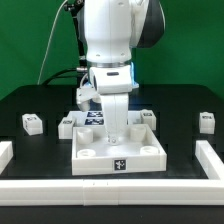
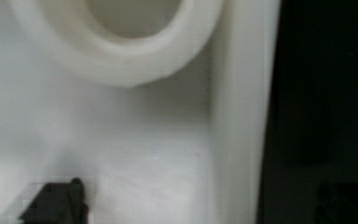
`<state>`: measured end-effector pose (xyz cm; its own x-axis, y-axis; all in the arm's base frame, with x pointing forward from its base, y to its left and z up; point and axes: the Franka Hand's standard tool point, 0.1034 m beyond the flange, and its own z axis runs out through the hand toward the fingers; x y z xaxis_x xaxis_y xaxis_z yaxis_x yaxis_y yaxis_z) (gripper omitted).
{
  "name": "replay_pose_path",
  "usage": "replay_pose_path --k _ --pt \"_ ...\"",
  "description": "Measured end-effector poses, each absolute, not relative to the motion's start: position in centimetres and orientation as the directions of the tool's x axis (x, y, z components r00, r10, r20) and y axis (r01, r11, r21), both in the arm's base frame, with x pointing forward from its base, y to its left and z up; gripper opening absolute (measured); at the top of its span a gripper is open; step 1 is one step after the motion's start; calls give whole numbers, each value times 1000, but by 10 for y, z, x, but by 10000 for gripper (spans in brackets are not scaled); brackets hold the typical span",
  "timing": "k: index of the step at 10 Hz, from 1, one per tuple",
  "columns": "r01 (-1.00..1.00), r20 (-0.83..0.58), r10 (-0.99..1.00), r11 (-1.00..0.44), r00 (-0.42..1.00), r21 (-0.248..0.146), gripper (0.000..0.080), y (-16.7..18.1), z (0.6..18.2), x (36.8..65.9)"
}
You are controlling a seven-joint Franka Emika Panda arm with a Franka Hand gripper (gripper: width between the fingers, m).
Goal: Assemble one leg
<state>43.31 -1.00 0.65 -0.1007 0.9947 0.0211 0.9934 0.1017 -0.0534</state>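
The large white square panel (image 1: 118,152) lies on the black table near the front. My gripper (image 1: 118,128) is low over the panel's far part. In the wrist view my gripper (image 2: 195,205) is open, with one dark fingertip (image 2: 55,203) over the panel's inner floor and the other faint over the black table. The panel's raised wall (image 2: 243,120) runs between them, and a round corner socket (image 2: 123,40) shows beyond. Nothing is held. Small white legs lie on the table: two at the exterior view's left (image 1: 31,123) (image 1: 67,126), one behind the panel (image 1: 150,117), one at the right (image 1: 205,121).
The marker board (image 1: 93,118) lies behind the panel, partly hidden by the arm. A white frame (image 1: 212,160) borders the table at the front and both sides. A green backdrop stands behind.
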Motion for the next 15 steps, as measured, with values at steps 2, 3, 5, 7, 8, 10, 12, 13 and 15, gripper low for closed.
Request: replay_pose_path --k 2,3,5,7,8,10,12,13,15 --pt "994 21 995 99 -98 -54 389 -11 6 433" --pt "994 21 995 98 -97 -55 389 -12 6 433" --pt "994 20 995 98 -97 -55 79 -12 6 432" --pt "994 20 995 97 -97 -45 54 -12 7 435" --pt "994 20 995 97 -96 -45 54 -12 7 435" --pt "994 20 995 97 -96 -44 54 -12 7 435" --pt "995 20 996 93 -92 -43 54 -11 7 436" --pt "996 22 997 75 -74 -40 54 -4 8 438" --pt "998 29 998 53 -52 -31 54 11 8 447"
